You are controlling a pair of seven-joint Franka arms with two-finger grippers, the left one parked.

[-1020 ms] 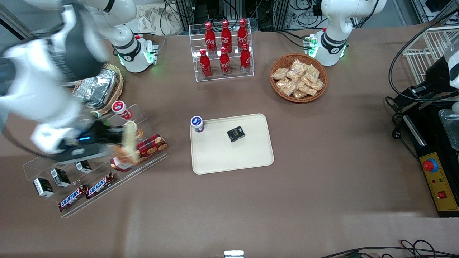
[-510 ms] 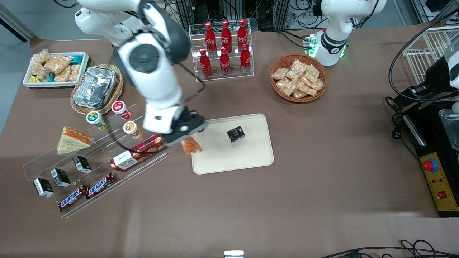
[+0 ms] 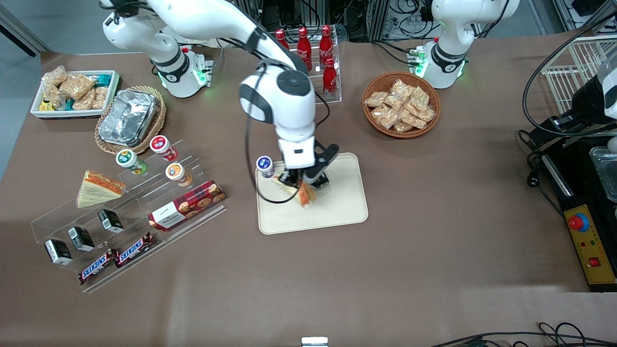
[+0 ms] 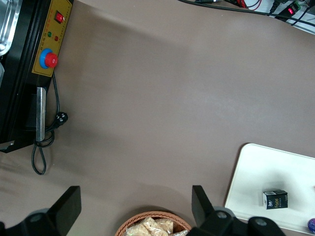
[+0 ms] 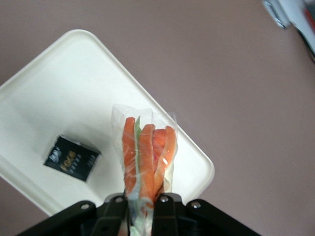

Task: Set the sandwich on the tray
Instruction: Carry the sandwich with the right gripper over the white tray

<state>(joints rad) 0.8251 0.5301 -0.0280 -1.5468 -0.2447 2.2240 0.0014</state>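
Here, gripper (image 3: 295,184) above tray (image 3: 337,217), fingers (image 5: 114,212) clamped on sandwich (image 5: 146,153); wedge hangs from the tips over the tray, beside small black box (image 3: 320,181).

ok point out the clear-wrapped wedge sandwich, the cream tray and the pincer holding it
clear-wrapped wedge sandwich (image 5: 146,155), right wrist view, orange filling edge
cream rectangular plastic tray (image 3: 337,212), front view, bare floor
pincer (image 5: 141,202), right wrist view, between fingertips, over the tray

Sandwich (image 5: 145,156) base hidden by end effector (image 5: 140,209)
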